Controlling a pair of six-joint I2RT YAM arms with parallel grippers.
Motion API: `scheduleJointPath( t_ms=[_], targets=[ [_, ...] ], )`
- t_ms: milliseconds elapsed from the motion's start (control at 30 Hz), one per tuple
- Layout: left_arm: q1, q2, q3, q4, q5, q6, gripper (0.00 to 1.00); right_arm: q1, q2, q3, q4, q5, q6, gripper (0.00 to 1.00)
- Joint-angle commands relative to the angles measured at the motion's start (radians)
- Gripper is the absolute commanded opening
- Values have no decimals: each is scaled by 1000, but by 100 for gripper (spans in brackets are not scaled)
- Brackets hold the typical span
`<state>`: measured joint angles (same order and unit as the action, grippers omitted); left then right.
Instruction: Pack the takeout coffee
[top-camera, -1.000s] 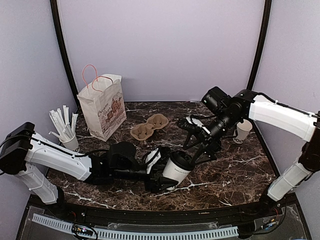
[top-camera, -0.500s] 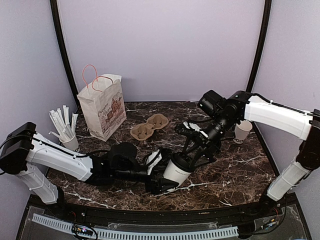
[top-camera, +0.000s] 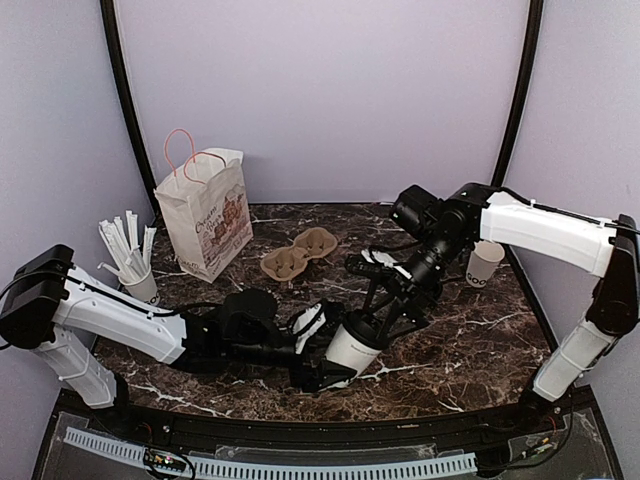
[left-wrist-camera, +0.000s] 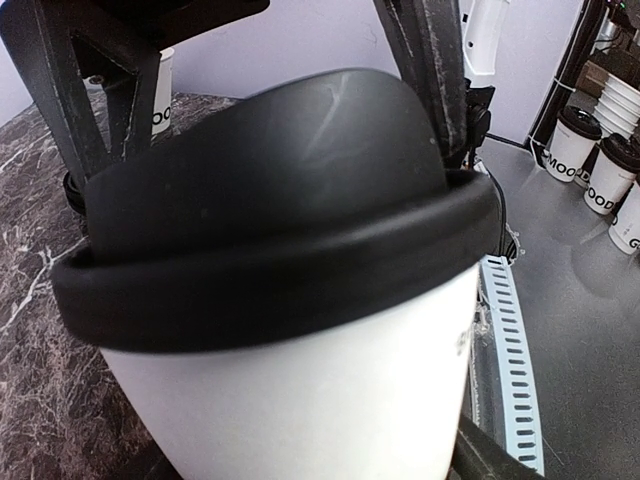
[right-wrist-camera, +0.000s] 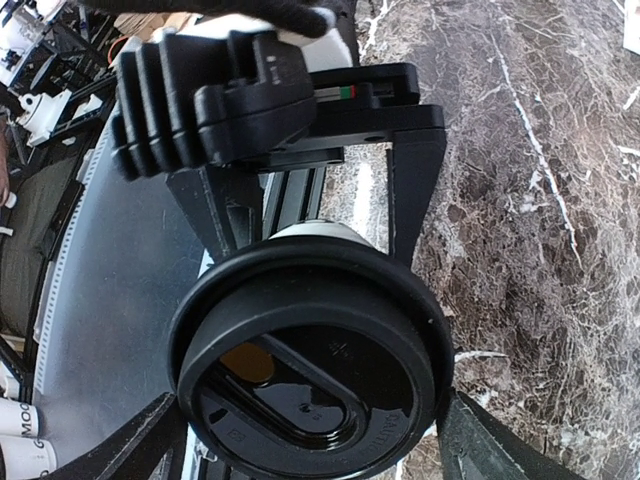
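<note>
paper bag (top-camera: 205, 215) well apart, back-left of both grippers. coffee cup (top-camera: 350, 347) tilted, body clamped in left gripper (top-camera: 322, 350), lid (right-wrist-camera: 310, 370) pointing into right gripper (top-camera: 380, 322). right fingers straddle lid, grip unclear. left arm nearer bag.

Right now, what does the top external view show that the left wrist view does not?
Only top external: the paper bag, the cardboard carrier and the cup of straws. Only left wrist: lidded cups standing off the table. Both: the takeout coffee, the right gripper with a finger on either side of the black lid, and the lidless white cup.
</note>
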<state>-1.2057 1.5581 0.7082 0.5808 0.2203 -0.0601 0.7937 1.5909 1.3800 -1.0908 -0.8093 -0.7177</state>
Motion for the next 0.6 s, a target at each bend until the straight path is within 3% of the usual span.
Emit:
scheduleJointPath(
  t_ms=[0,233,400,567],
  targets=[
    [-2,-8,30,89,19,0,73,25,12,15,64,10,51,87],
    [-2,-2,19,112,34,-13,73,25,9,27,70,18,61,87],
    [-1,11,46,69,-79,-68,79,25,17,39,41,11,38,71],
    [-1,22,63,-8,-188,-105,90,24,13,48,34,66,32,65]
  ],
)
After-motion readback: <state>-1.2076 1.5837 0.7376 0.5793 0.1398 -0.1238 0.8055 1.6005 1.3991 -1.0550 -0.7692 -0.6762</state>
